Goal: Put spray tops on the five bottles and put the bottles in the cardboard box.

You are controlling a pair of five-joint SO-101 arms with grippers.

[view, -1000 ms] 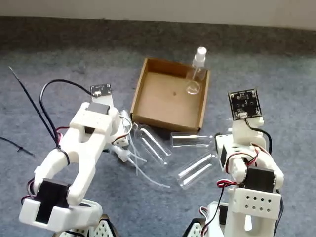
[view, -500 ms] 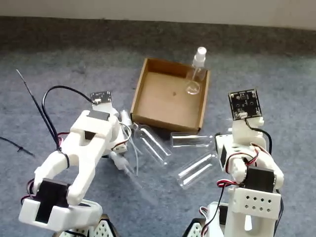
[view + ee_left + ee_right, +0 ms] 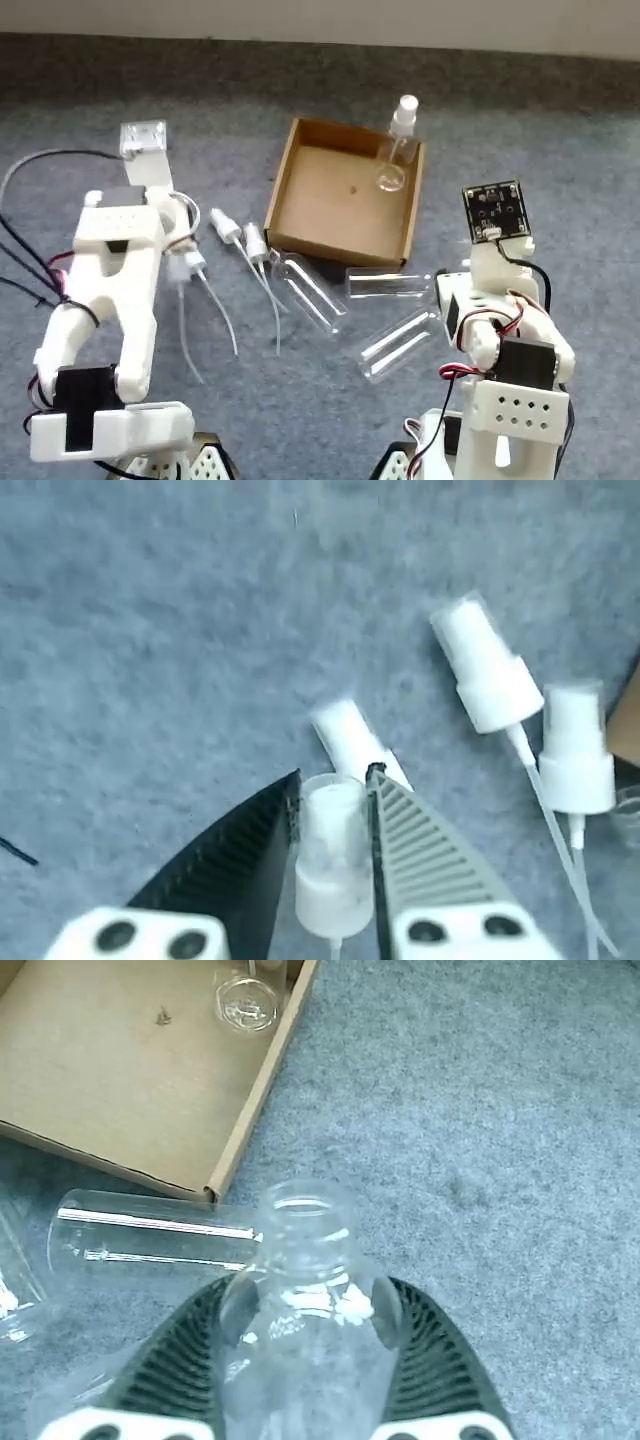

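One of five is done, by the look of it: a clear plastic bottle with a white spray top stands upright in the far corner of the shallow brown cardboard box. The second looks to be in preparation. The left gripper has its jaws clamped on a white plastic spray top, held off to the side, well apart from the box. The right gripper has its jaws closed around the body of a clear open-necked bottle, its mouth turned toward the box's near corner (no cap on it yet). Top and bottle have not met, so I judge the step in hand to be bringing the two together and seating the top. Three loose white spray tops lie on the grey carpeted table, one just beyond the left jaws and two side by side nearer the box. Three clear uncapped bottles lie on their sides close to the box's near wall. So four cappings and four placements are left.
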